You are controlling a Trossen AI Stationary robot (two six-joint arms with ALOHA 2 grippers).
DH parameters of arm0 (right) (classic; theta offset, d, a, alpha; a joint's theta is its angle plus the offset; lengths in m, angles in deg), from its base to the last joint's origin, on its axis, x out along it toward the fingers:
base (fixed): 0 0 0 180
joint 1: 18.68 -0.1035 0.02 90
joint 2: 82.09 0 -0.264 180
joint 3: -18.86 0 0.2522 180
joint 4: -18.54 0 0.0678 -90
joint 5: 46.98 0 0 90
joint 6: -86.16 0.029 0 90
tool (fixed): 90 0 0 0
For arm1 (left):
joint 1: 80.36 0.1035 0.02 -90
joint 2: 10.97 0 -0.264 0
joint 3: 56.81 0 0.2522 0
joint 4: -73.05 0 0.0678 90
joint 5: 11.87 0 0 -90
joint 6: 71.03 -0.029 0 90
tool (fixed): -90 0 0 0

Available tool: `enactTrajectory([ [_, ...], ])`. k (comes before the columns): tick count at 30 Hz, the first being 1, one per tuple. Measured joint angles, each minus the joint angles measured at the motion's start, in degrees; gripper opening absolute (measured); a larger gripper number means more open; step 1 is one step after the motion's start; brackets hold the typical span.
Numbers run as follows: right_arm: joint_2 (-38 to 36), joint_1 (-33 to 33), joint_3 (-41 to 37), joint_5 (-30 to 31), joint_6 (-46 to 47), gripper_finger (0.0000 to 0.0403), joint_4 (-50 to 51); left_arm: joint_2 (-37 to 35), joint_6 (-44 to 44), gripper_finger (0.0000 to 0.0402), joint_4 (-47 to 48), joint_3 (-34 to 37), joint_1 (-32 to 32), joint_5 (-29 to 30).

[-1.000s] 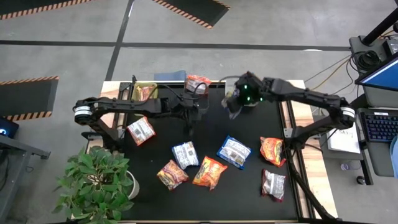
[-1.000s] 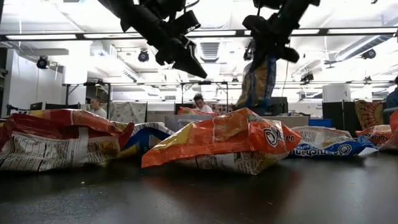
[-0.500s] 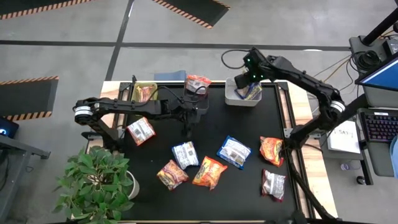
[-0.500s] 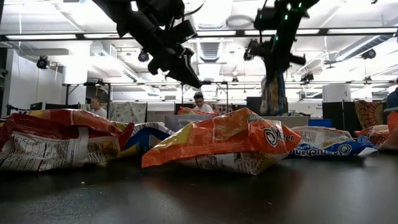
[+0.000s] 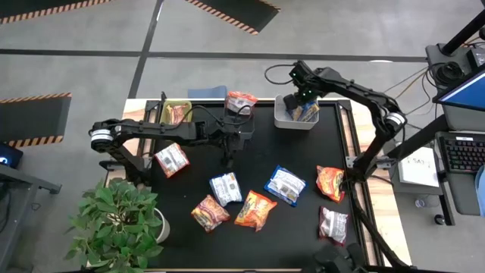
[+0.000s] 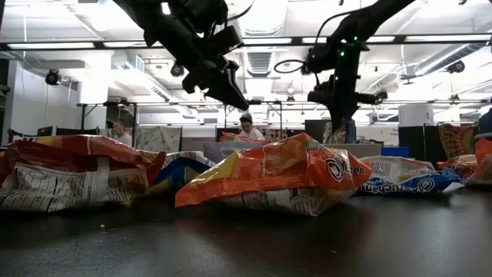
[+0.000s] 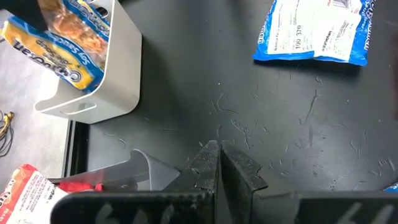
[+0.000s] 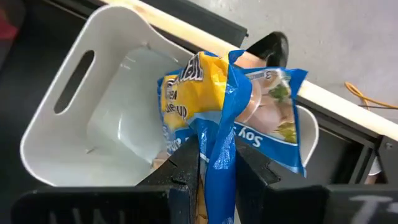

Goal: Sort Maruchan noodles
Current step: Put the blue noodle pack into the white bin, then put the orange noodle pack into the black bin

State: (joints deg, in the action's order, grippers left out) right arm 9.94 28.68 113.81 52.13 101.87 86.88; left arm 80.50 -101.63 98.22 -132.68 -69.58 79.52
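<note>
Seven packets lie loose on the black desk [image 5: 303, 152], while one blue-and-yellow packet [image 8: 227, 112] hangs pinched between the fingers of the right tool [image 8: 214, 165], directly over the white bin [image 8: 74, 118] at the desk's far right corner. Holding it by one edge lets the packet dangle upright, so it should drop cleanly inside the bin's walls once the fingers part; I judge the release to be the step in hand. The left tool [image 7: 217, 165] hovers above bare desk near the middle, its fingers pressed together on nothing, apparently waiting its turn. Below it lie a blue-and-white packet [image 5: 226, 188], another blue packet [image 5: 286, 184], and two orange ones [image 5: 255, 210] and [image 5: 210, 213], close together. A red-and-white packet [image 5: 172, 159] sits near the left edge, an orange packet [image 5: 331, 183] and a silver-and-red one [image 5: 333, 224] toward the right edge. The yellow-green bin [image 5: 176, 112] and the rectangular dark bin [image 5: 241, 102] at the far edge each hold a reddish packet, which suggests sorting by colour.
</note>
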Motion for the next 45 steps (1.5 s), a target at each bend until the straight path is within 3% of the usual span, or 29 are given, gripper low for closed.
enactTrajectory([
  [9, 2.9, 0.0, -0.1, 2.7, 0.2, 0.0074, 2.6, 0.0, 0.0, 0.0, 0.0, 0.0, 0.0, 0.0],
  [18, 2.4, 0.1, -0.1, 6.7, -0.2, 0.0161, 4.5, 0.2, 0.2, 0.0, 0.0, 0.0, 0.0, 0.0],
  [25, -3.2, -1.2, -0.9, 7.3, 1.0, 0.0213, 5.1, 0.2, 0.4, 0.0, 0.0, 0.0, 0.0, 0.0],
  [32, -13.2, -9.8, -8.4, 6.8, 1.2, 0.022, -1.1, 0.2, 1.1, 0.0, 0.0, 0.0, 0.0, -0.1],
  [45, -28.2, -28.6, -29.1, -16.2, 1.2, 0.0219, -19.6, 0.2, 10.6, 0.0, 0.7, 1.6, -0.1, -1.0],
])
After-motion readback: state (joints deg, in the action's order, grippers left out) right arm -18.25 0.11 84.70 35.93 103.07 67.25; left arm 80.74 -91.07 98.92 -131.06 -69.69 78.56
